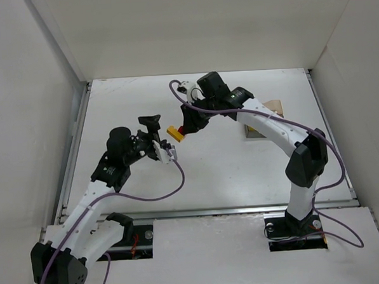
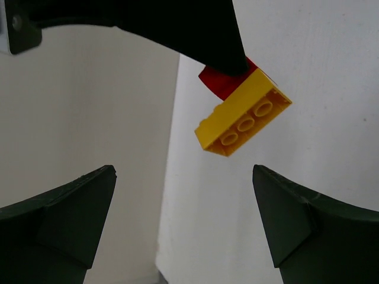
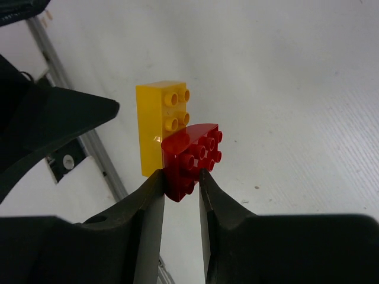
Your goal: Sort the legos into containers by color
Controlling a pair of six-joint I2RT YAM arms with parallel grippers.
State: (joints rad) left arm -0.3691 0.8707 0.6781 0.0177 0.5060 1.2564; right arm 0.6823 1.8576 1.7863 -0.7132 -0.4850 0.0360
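Black fingers of the right gripper (image 3: pixel 180 177) pinch narrowly on a red lego (image 3: pixel 192 155); a yellow lego (image 3: pixel 159 121) is stuck to its side, and the clump hangs in the air above the white table (image 1: pixel 242 171); just beside it, the left gripper (image 2: pixel 183 171) faces the clump, jaws spread wide with nothing between them; the containers (image 1: pixel 271 106) sit well apart at the table's right, partly hidden behind the right arm.
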